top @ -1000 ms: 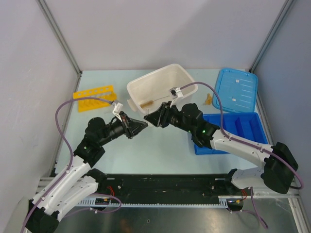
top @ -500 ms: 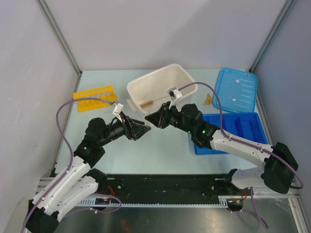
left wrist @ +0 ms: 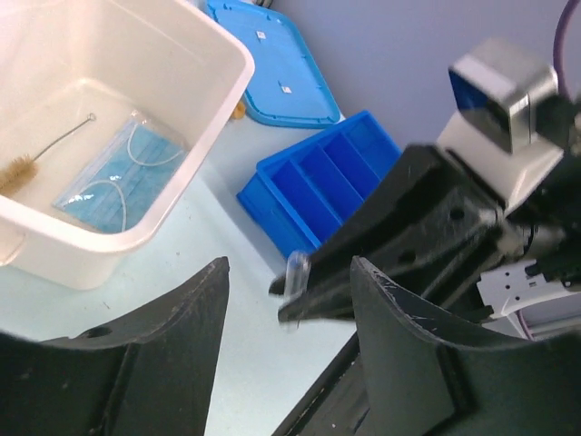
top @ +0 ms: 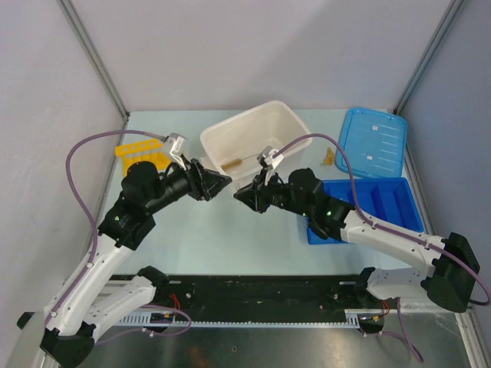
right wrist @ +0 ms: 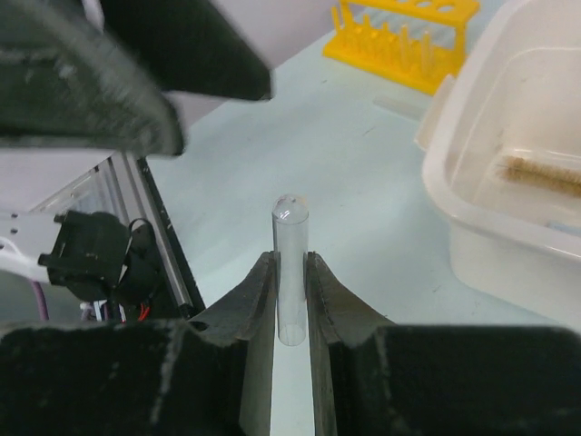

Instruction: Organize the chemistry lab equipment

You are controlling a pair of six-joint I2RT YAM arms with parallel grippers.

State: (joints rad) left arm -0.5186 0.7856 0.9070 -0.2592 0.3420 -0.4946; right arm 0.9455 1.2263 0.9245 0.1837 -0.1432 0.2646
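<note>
I have the right gripper (right wrist: 290, 272) clamped on a short clear tube (right wrist: 290, 227), held above the tabletop centre, just off the white tub's (right wrist: 490, 245) near wall. The left gripper (top: 219, 182) faces it, jaws wide and empty.

Grey walls (top: 253, 54) are enclosing the upper frame. A pale table (top: 222, 230) is spreading across the centre, catching soft, even light.

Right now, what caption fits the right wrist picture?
The right hand pinches a short clear tube; yellow rack and white tub lie beyond.
</note>
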